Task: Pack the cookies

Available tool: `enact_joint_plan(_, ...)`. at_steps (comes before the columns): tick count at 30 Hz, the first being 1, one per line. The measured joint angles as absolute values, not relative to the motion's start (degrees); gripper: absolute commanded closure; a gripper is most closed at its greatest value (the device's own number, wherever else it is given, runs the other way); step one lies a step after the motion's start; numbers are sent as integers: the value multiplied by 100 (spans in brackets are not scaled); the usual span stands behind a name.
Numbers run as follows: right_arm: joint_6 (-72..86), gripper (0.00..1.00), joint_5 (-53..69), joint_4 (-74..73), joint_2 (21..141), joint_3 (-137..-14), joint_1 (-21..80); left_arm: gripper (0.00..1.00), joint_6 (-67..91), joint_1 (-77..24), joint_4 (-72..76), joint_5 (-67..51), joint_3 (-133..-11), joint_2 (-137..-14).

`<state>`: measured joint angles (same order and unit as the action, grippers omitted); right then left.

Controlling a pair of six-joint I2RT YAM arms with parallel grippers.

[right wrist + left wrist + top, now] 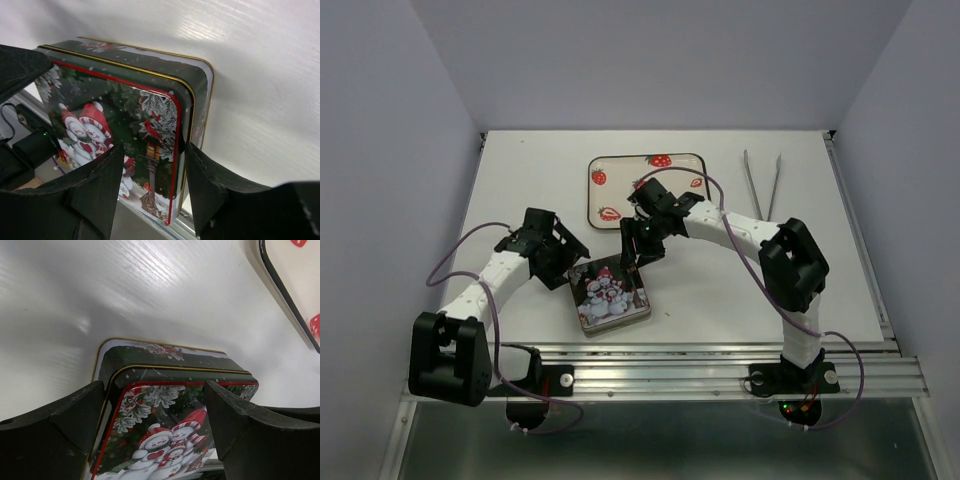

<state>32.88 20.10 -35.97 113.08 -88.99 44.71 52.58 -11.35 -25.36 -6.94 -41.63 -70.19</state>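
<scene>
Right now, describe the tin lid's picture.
The tin lid: snowmen in red hats on dark green, red border; right wrist view.

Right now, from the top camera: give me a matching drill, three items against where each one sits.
Items:
1. tin
2. tray
3. tongs

Places:
A. far side, right
B. near edge, centre, lid on
C. far side, centre, strawberry print

Pairs: 1-B, 2-C, 3-A

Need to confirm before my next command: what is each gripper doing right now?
Left gripper: open over the tin, holding nothing.
Right gripper: closing over the tin's edge, holding nothing.
</scene>
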Motion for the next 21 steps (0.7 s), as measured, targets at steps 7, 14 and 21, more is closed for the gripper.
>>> enact_joint_plan(7,3380,50,1953,-3570,11299,-8591,4453,9,5378,-1509,-2171,-591,-4191,-7424)
enact_joint_plan(14,3651,55,1612,-3642,11120,-8403,4283,9,5446,-1837,-1852,-349,-4814,-8388)
enact_joint_plan(21,3730,56,1194,-3684,10991,-8340,4001,10,5496,-2141,-1474,-154,-5465,-9074)
